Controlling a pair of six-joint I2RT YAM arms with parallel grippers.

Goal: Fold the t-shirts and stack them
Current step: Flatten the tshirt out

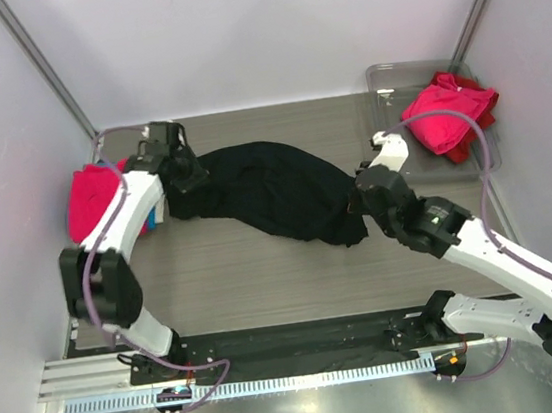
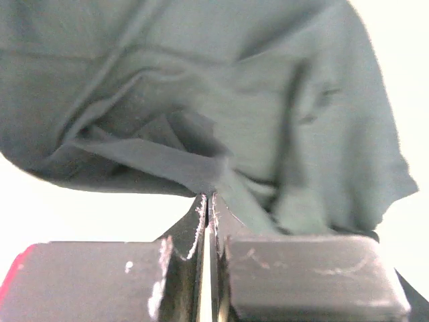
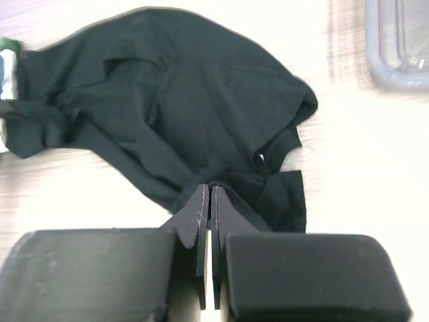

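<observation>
black t-shirt (image 1: 284, 190) spans mid-table, bare tabletop (image 1: 265, 278) on near side, tray (image 1: 392, 86) blocks far-right corner

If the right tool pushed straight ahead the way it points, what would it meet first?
The black shirt: the right tool is shut on its edge, with more of it lying straight ahead.

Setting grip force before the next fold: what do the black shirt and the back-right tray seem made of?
The black t-shirt looks like soft, thin, matte knit cloth, possibly cotton; it drapes and creases in loose folds. The tray looks like clear greyish rigid plastic, glossy; the table shows through its smooth wall.
</observation>
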